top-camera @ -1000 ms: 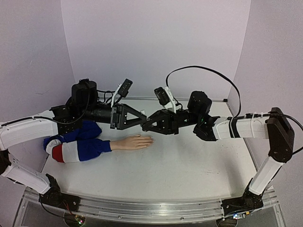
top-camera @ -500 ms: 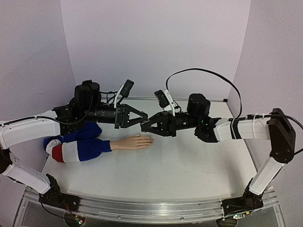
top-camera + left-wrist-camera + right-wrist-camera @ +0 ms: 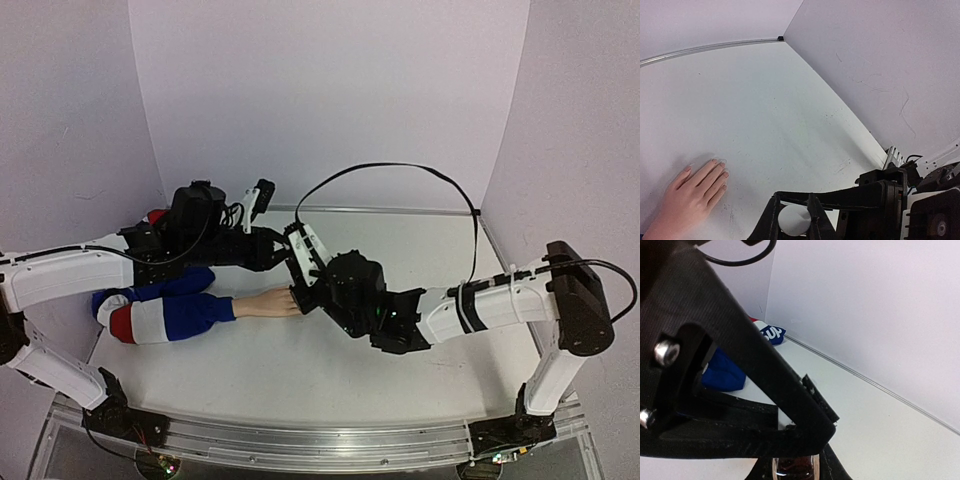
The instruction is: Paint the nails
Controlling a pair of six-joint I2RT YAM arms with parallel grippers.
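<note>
The peach mannequin hand (image 3: 262,303) lies flat on the table, with its blue, white and red sleeve (image 3: 165,315) to the left. Its nails (image 3: 724,174) show in the left wrist view and look bare. My left gripper (image 3: 282,258) is shut on a round white cap (image 3: 794,220). My right gripper (image 3: 300,292) is shut on a small glass bottle of dark red polish (image 3: 795,471), right over the hand's fingertips, which it hides in the top view. The two grippers meet tip to tip. I cannot tell whether cap and bottle are joined.
The white table (image 3: 400,380) is walled by pale panels at the back and sides (image 3: 330,100). The right arm's black cable (image 3: 400,170) loops above the table. The left arm's forearm (image 3: 60,275) lies over the sleeve's far side.
The right gripper has moved left and down. The right arm has swung low across the table to the hand's fingertips, and the left gripper has stayed roughly where it was.
</note>
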